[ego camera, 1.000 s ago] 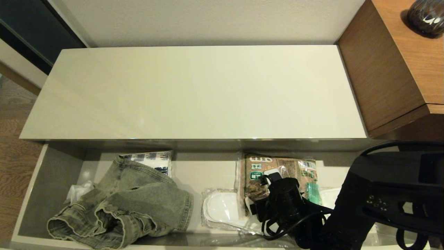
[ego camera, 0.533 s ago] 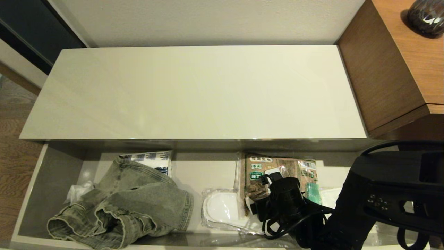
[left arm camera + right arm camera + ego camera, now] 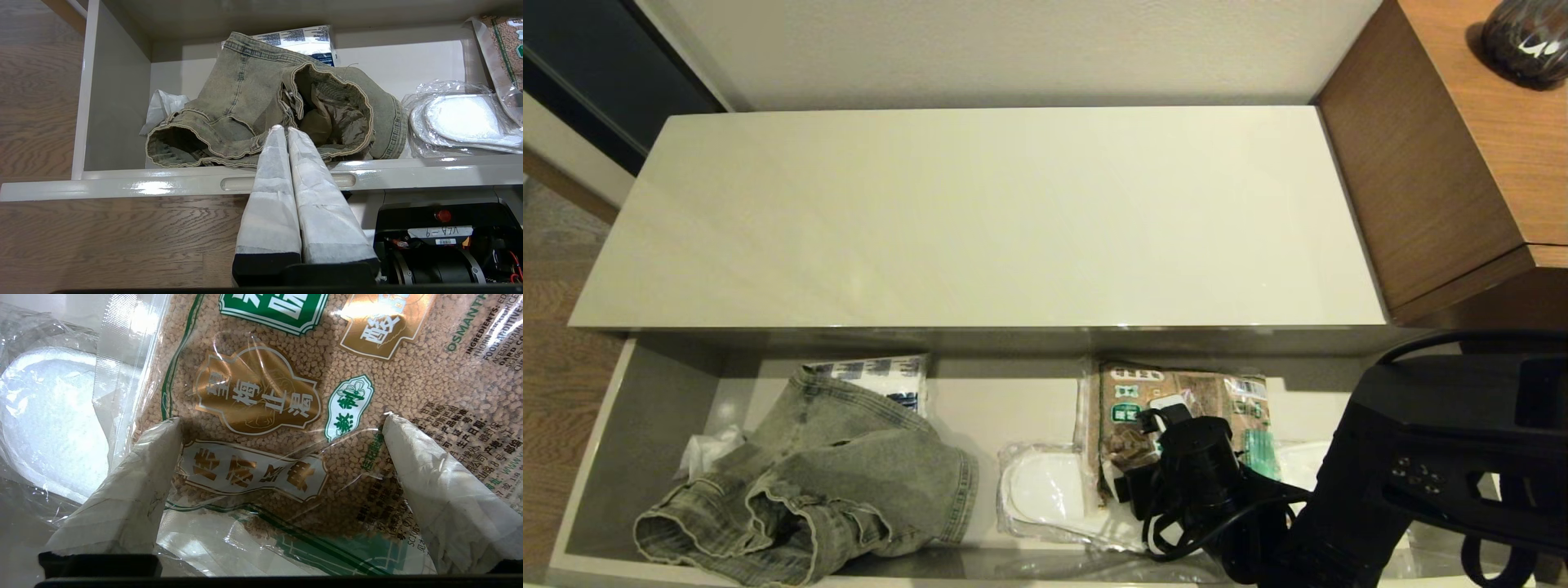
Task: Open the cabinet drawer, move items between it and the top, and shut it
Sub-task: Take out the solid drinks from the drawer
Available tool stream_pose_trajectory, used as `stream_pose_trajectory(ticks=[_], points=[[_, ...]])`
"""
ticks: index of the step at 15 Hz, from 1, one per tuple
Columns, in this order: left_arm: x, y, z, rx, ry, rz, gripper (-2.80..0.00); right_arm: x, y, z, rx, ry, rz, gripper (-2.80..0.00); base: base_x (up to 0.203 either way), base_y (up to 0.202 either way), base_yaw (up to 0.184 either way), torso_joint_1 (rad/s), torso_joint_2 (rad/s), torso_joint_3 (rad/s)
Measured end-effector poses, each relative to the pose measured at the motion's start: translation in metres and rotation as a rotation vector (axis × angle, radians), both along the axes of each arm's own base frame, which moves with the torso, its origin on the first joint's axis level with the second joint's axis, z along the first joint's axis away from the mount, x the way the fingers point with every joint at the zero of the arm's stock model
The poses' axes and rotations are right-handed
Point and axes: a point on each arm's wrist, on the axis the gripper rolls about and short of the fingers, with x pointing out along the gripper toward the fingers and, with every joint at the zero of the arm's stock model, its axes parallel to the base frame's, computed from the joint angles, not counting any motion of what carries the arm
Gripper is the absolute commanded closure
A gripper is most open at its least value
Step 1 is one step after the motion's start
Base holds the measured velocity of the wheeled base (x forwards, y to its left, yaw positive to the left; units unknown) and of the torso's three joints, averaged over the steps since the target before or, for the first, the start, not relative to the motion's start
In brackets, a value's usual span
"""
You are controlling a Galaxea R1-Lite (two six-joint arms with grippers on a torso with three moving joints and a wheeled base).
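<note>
Granule bag [image 3: 282,416]: lies flat on the floor of the cabinet drawer [image 3: 637,425], at about 4 o'clock in the head view, its left edge overlapping the wrapped slippers [image 3: 1045,490]. One bag counted.
Right gripper [image 3: 282,445]: down on the bag, jaws spread wide, one fingertip on each side of the printed label; both tips touch or nearly touch the film, nothing gripped.
Step in hand (judgement): backing the open right gripper away from the bag, which has been laid in the drawer and let go.
How to do it well (judgement): press the tips into the granules before closing, so the film and contents bunch between them; close slowly, since slack plastic can slip out. Lift straight up to clear the drawer wall and avoid dragging the slipper wrap along.
Denim garment [image 3: 825,482]: crumpled at 8 o'clock in the drawer, untouched. One counted.
Left gripper [image 3: 286,130]: held in front of the drawer face, fingers pressed together, empty, tips pointing at the denim.
Other contents: one white packet with blue print [image 3: 882,377] behind the denim; a bit of white plastic [image 3: 707,449] beside it.
Top: nothing on it.
</note>
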Motion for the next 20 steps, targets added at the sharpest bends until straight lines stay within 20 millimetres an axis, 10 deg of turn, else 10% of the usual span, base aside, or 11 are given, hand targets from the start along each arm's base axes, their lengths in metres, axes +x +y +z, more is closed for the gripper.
stream_pose_trajectory(ticks=[1,2,20], points=[[0.000,0.000,0.000,0.000,0.000,0.000,0.00,0.000,0.000,0.000,-0.001,0.001,0.000,-2.80,0.000,0.000,0.000,0.000,0.00,0.000],[0.000,0.000,0.000,0.000,0.000,0.000,0.00,0.000,0.000,0.000,-0.002,0.002,0.000,0.00,0.000,0.000,0.000,0.000,0.00,0.000],[0.000,0.000,0.000,0.000,0.000,0.001,0.00,-0.005,-0.003,0.020,0.046,-0.022,-0.026,0.00,0.000,0.000,0.000,0.000,0.00,0.000]])
